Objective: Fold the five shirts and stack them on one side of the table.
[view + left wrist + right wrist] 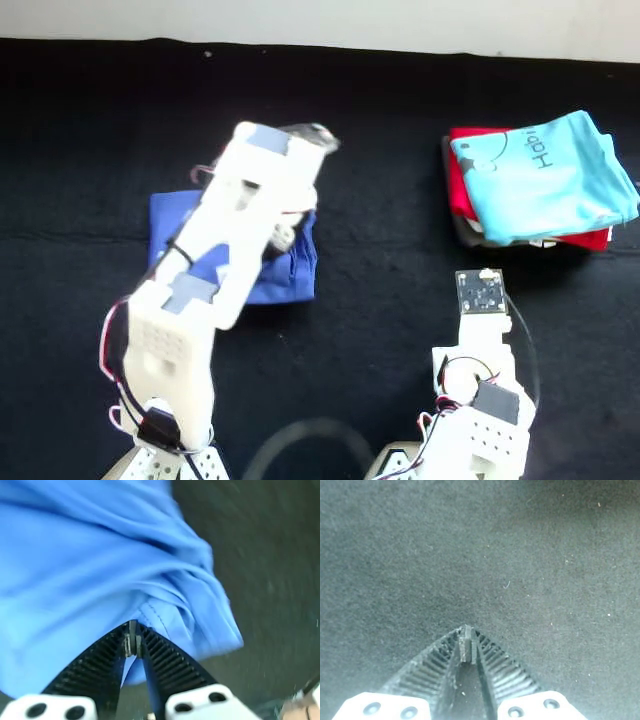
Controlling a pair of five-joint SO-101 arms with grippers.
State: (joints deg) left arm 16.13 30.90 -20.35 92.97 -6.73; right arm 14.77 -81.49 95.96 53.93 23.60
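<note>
Hem of the blue shirt [292, 272] is pinched in the left gripper [131, 642], likely bound for the stack [545, 180] at the table's [380, 300] right edge; the right gripper [466, 647] rests closed, empty.

Two arms [215, 270]; one blue shirt [290, 272]; one cyan shirt [545, 180]; one red shirt [462, 192]; one greyish layer [468, 233] beneath.

Bench [380, 150] covered in black, faintly speckled fabric, bordered along the far edge by a pale strip of wall [400, 20], under bright, even light.
</note>
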